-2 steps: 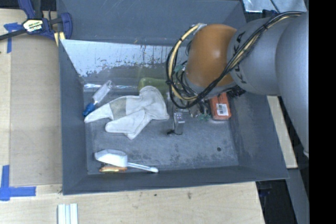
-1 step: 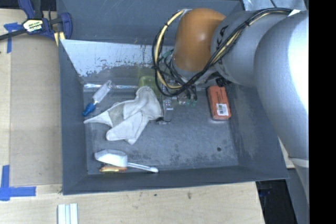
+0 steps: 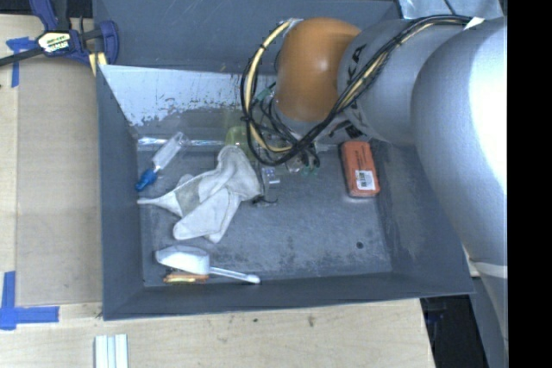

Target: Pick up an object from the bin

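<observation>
My gripper [image 3: 269, 185] hangs below the orange wrist cover near the middle of the bin, low over the floor. It is right at the right edge of a crumpled white cloth [image 3: 211, 201] that lies left of centre. Whether it touches the cloth I cannot tell, and nothing shows held in it. An orange rectangular block with a white label [image 3: 360, 170] lies flat to the right of the gripper, apart from it. A pale greenish thing [image 3: 235, 134] sits just behind the cloth by the back wall, partly hidden by the cables.
A clear plastic packet with a blue-tipped tube [image 3: 162, 159] lies at the back left. A white spoon-like tool over a brown stick [image 3: 194, 265] rests along the front wall. The arm covers the bin's back right part.
</observation>
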Tool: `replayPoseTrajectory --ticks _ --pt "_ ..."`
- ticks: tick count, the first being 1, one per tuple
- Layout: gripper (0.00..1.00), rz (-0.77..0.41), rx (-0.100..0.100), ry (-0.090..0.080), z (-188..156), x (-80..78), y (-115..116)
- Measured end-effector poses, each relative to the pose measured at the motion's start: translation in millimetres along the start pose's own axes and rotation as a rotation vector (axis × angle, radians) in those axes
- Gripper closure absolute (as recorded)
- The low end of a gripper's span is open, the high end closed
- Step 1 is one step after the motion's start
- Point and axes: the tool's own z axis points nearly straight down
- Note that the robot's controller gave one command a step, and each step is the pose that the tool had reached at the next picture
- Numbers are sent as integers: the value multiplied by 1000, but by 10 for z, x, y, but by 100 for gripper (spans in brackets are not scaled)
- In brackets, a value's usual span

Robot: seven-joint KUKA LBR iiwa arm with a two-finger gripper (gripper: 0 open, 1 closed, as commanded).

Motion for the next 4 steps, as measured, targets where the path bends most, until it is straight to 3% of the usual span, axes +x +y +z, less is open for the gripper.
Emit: replayPoseTrajectory --ticks 1,2,3,4 --pt "0 -100 -5 -33 -23 234 502" --pt "100 -129 -10 -41 -34 250 743" --pt "100 -129 -9 -33 -2 274 740" --pt "100 -117 -9 -25 -1407 615 468"
